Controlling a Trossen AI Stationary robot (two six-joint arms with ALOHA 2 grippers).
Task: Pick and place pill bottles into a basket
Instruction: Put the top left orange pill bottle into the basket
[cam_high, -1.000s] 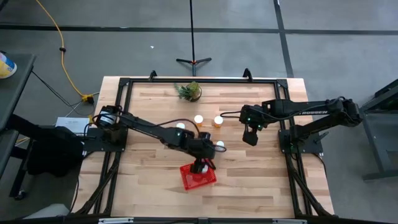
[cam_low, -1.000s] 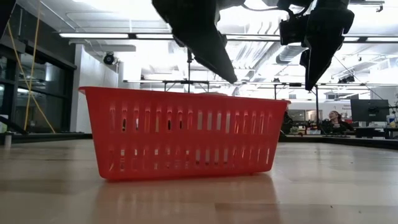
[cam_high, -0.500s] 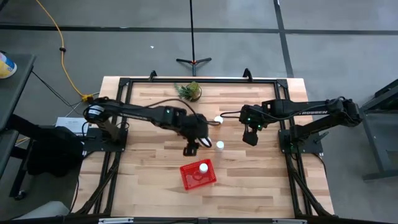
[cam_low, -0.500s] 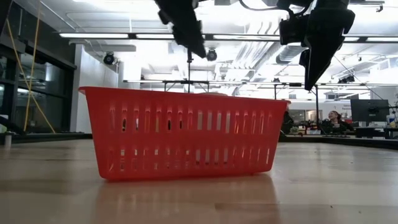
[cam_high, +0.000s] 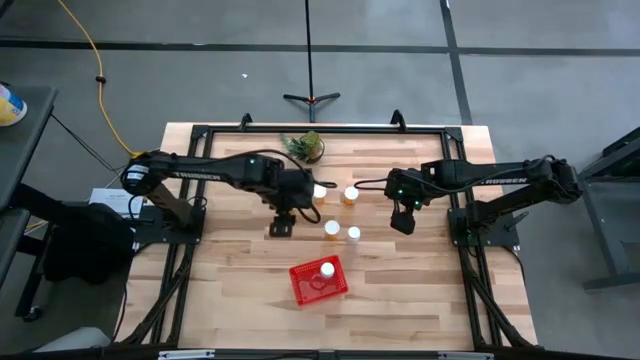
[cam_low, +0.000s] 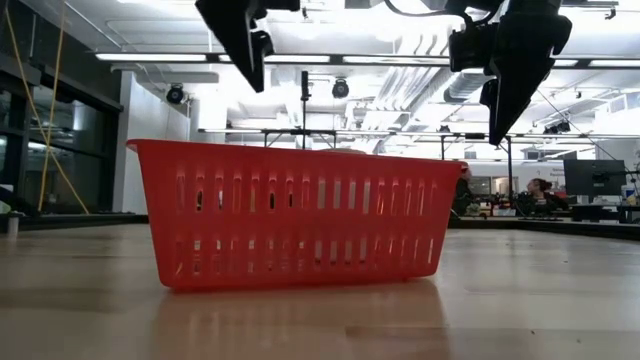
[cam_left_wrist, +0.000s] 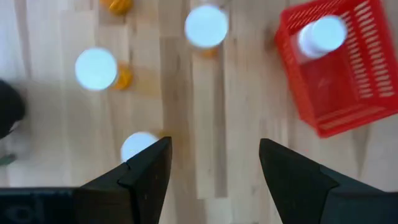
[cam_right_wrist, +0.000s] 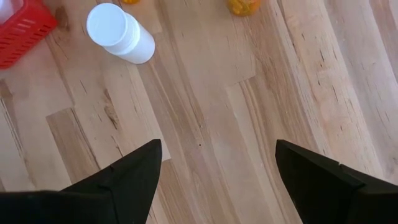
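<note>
The red basket (cam_high: 318, 282) sits near the table's front middle, with one white-capped white pill bottle (cam_high: 326, 269) standing in it. It also shows in the left wrist view (cam_left_wrist: 322, 34). Several more bottles stand on the wood further back, among them one (cam_high: 332, 228) and another (cam_high: 353, 233). My left gripper (cam_high: 281, 227) hangs open and empty above the table, left of these bottles and farther back than the basket. My right gripper (cam_high: 402, 221) hangs open and empty above the table, right of the bottles.
A small green potted plant (cam_high: 304, 147) stands at the far edge. Bare wood lies left of the basket and along the table's near edge. In the low view the basket wall (cam_low: 295, 215) fills the middle, with both grippers high above it.
My left gripper has risen from the basket and gone toward the table's far and left edges. The bottle that was under it now stands alone in the basket.
</note>
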